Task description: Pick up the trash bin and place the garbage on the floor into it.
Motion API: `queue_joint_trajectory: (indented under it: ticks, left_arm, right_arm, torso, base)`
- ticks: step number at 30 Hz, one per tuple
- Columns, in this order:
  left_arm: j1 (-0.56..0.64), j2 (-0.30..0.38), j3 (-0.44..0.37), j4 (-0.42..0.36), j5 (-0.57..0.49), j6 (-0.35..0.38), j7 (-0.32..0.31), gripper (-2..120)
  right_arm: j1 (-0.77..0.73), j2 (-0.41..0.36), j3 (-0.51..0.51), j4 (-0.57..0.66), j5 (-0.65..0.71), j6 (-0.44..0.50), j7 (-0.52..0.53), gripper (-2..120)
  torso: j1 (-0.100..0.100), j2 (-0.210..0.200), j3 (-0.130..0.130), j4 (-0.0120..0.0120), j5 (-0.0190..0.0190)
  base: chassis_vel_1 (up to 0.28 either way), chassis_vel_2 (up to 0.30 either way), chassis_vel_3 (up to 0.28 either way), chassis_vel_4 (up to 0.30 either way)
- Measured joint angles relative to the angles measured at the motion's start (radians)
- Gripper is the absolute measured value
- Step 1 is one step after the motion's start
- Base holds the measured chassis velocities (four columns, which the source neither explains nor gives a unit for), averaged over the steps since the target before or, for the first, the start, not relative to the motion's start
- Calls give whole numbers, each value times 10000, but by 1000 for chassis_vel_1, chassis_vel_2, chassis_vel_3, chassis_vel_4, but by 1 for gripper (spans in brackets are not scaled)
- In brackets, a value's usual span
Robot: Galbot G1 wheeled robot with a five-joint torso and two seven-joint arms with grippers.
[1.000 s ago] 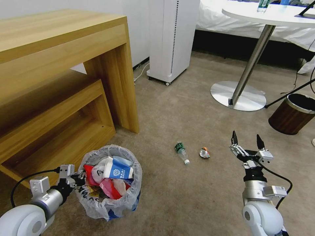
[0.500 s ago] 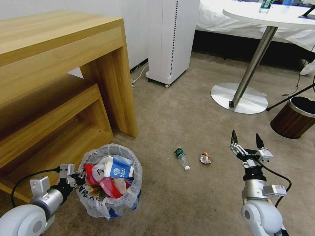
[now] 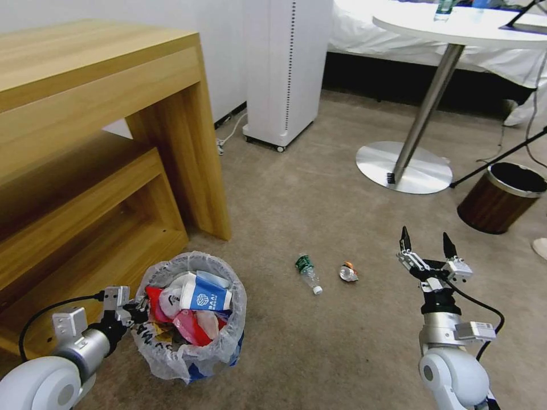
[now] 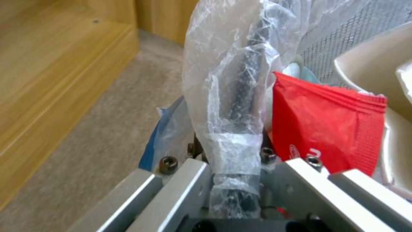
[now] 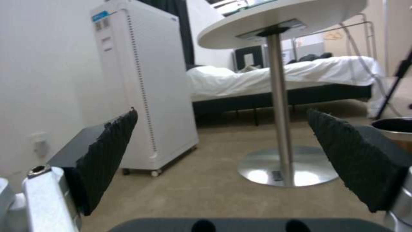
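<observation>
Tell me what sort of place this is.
Likely a hotel room or bedroom: a bed with white linen, a round pedestal table, a wooden desk and carpeted floor.

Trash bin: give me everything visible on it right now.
The trash bin is small and round, lined with a crinkly translucent plastic bag folded over its rim, with a blue patch low on one side. It stands upright on the carpet beside the wooden bench, heaped with litter: a blue-white carton and red wrappers on top. The left gripper is clamped on its rim, bag film pinched between the fingers.
</observation>
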Motion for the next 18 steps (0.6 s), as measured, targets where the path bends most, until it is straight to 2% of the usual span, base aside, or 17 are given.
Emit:
queue_joint_trajectory:
  ticks: [18]
  left_arm:
    - [-23, -31, -2, 116, -9, -2, -24, 1]
  right_arm:
    - [69, -26, -22, -213, -70, 395, -105, 100]
  torso:
    - [1, 0, 0, -1, 0]
  base:
    - [-40, -41, -40, -37]
